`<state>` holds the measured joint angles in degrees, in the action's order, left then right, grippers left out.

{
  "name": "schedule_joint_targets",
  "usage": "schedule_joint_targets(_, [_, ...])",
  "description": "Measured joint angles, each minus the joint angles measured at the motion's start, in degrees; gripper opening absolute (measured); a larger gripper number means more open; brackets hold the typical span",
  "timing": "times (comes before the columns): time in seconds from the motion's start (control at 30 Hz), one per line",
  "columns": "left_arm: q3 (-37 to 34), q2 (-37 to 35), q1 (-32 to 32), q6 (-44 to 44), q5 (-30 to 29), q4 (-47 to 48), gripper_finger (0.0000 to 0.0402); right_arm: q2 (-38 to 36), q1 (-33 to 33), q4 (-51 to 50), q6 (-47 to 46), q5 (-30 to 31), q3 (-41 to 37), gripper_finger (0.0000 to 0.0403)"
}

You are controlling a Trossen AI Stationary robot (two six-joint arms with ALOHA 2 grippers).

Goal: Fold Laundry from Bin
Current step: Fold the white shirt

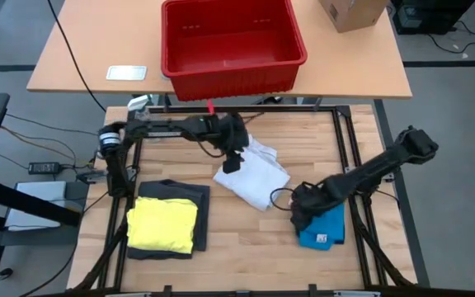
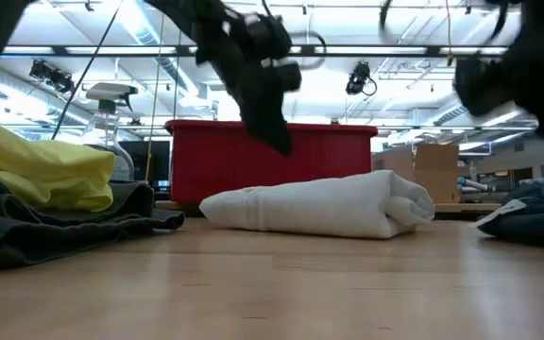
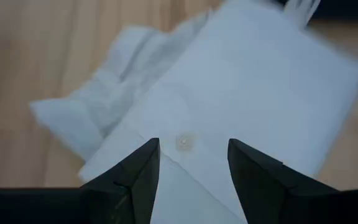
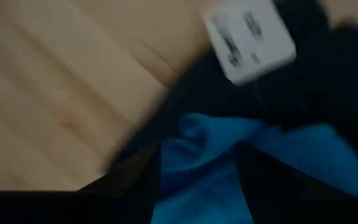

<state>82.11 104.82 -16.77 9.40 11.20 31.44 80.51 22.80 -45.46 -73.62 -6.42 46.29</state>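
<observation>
The white garment [image 1: 252,180] lies folded mid-bench, one crumpled edge spilling toward the bin [image 1: 231,45], which stands on a separate table beyond the bench [image 1: 246,247]. The left gripper [image 1: 232,162] hangs well above the white fold's far-left part, fingers [image 3: 138,177] parted with nothing between them. If it drops and pinches only the top layer, I'd expect the fold to peel open when lifted; the loose crumpled edge could also drag and undo the tidy side.

The blue garment [image 1: 323,227] sits to the right, near the bench's front edge. The right gripper [image 1: 302,211] is low over it and the dark garment beneath, fingers straddling blue cloth; whether they actually grip it I cannot tell. A grab on a single layer or on the white label [image 4: 248,38] would likely bunch the piece rather than fold it, and a pull forward could slide it off the bench.

The yellow garment [image 1: 163,223] rests on the dark grey one [image 1: 195,198] at the left, well apart from both grippers, at little risk.
</observation>
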Motion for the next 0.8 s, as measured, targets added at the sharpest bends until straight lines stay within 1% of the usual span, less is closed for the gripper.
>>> schedule_joint_targets(0.1, [-0.02,3.94,-0.09,3.77,-0.51,-0.22,0.0201,-4.26,2.71,1.19,-3.08,10.08,1.55,0.0210])
schedule_joint_targets(0.17, [-0.04,5.75,-0.09,5.63,-3.37,-0.84,0.0206,-6.59,2.13,1.33,-3.17,16.16,1.53,0.0210])
schedule_joint_targets(0.23, [-0.07,6.71,-0.11,7.44,-9.87,-2.26,0.0212,-8.05,-0.24,1.32,-1.84,22.05,1.46,0.0210])
schedule_joint_targets(0.3, [-0.07,6.77,-0.13,8.52,-16.92,-4.17,0.0216,-8.69,-4.17,1.77,0.96,27.14,0.70,0.0210])
schedule_joint_targets(0.33, [-0.07,6.71,-0.24,8.89,-19.18,-5.39,0.0217,-8.70,-6.67,2.43,2.29,29.02,0.15,0.0210])
schedule_joint_targets(0.37, [-0.03,6.70,-0.45,9.58,-19.72,-6.99,0.0218,-8.59,-9.49,3.86,4.23,30.09,-0.48,0.0210])
schedule_joint_targets(0.4, [0.00,6.70,-0.66,9.78,-19.28,-7.78,0.0218,-8.46,-12.51,6.23,6.96,29.89,-1.28,0.0210])
schedule_joint_targets(0.43, [0.01,6.70,-1.06,9.84,-17.52,-7.87,0.0218,-8.24,-15.59,9.63,10.14,28.55,-2.34,0.0210])
schedule_joint_targets(0.5, [0.02,6.72,-2.28,9.58,-9.27,-7.09,0.0218,-7.68,-21.64,17.33,16.03,22.14,-4.58,0.0210])
schedule_joint_targets(0.57, [0.13,7.70,-3.44,7.87,-0.51,-5.68,0.0218,-6.73,-26.41,20.23,18.54,16.32,-6.10,0.0210])
schedule_joint_targets(0.6, [0.13,8.27,-4.00,6.34,2.19,-4.56,0.0218,-6.50,-28.16,20.30,19.07,14.03,-6.49,0.0210])
schedule_joint_targets(0.67, [0.03,9.38,-4.70,3.49,3.33,-2.27,0.0217,-6.55,-30.66,19.54,19.29,11.97,-7.30,0.0210])
schedule_joint_targets(0.73, [0.02,9.67,-5.34,0.96,2.31,-1.26,0.0217,-6.79,-32.38,19.17,19.23,9.91,-8.07,0.0210])
schedule_joint_targets(0.8, [0.07,9.67,-5.82,-1.24,1.28,-1.38,0.0217,-6.81,-33.60,19.11,19.64,5.77,-8.31,0.0210])
